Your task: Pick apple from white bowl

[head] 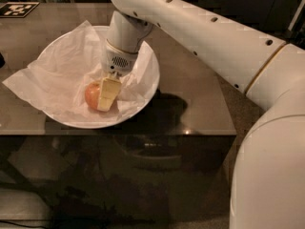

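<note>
The two-finger gripper (107, 95) stands down inside the wide, shallow white bowl (139, 107). Its cream tip covers the right part of the small round red-orange apple (91, 94), so only the apple's left side shows. Whether the gripper has hold of it cannot be told. Crumpled white tissue paper (52, 75) hides the bowl's left rim and most of its inside. The white robot arm (214, 37) covers the bowl's far rim and is cut off at the right and near edges. A dark object (1, 59) at the left edge shows too little to name. Shapes below the near edge of the glossy brown table (200, 94) are too dim to make out.
</note>
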